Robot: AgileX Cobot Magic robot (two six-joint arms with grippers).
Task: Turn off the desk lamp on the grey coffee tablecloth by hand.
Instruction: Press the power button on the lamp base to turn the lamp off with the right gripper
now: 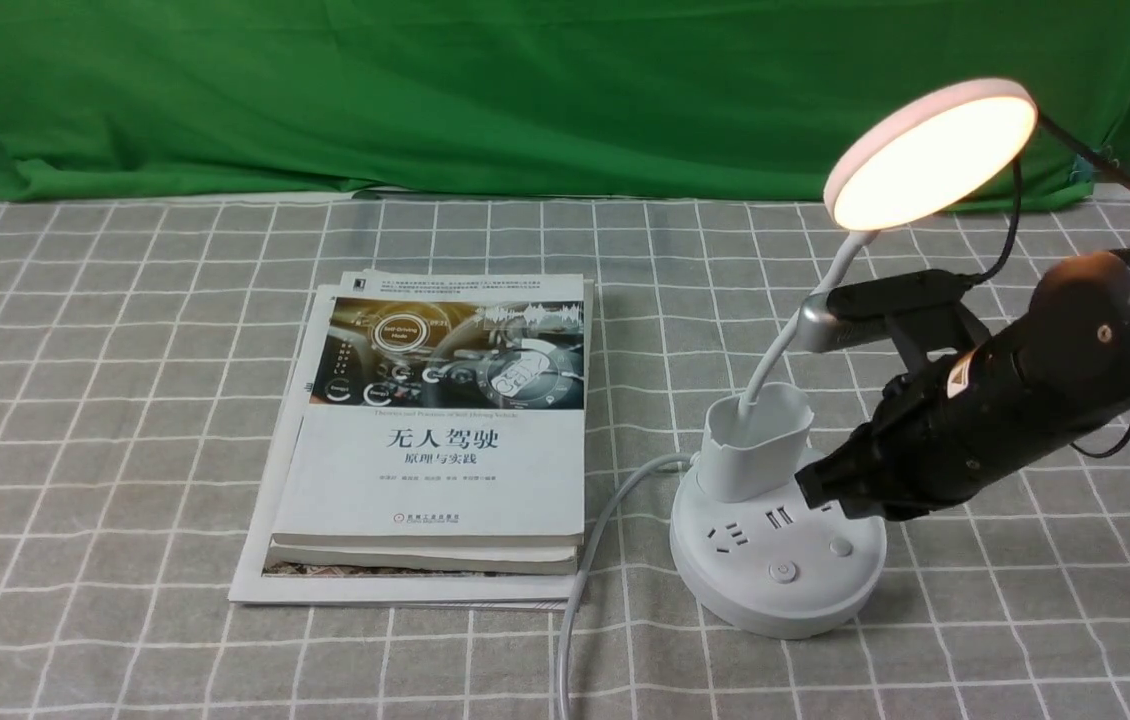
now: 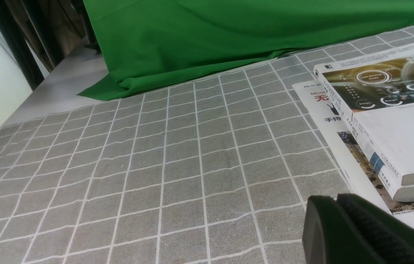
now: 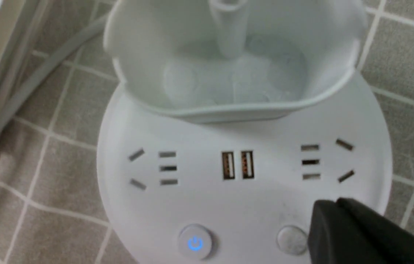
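Note:
The white desk lamp (image 1: 775, 560) stands on the grey coffee tablecloth (image 1: 105, 380) at the right, its disc head (image 1: 930, 155) lit. Its cup holder (image 1: 753, 440) sits on the round base, which carries sockets, a power button (image 1: 781, 572) and a plain round button (image 1: 840, 547). My right gripper (image 1: 810, 487) is shut and empty, its tip low over the back right of the base. In the right wrist view the base (image 3: 243, 198) fills the frame; the shut gripper (image 3: 329, 209) sits beside the plain round button (image 3: 290, 239), and the power button (image 3: 195, 242) glows blue. My left gripper (image 2: 333, 201) is shut, over bare cloth.
A stack of books (image 1: 435, 440) lies left of the lamp, also in the left wrist view (image 2: 386, 128). The lamp's white cord (image 1: 585, 560) runs from the base toward the front edge. A green backdrop cloth (image 1: 525, 90) hangs behind.

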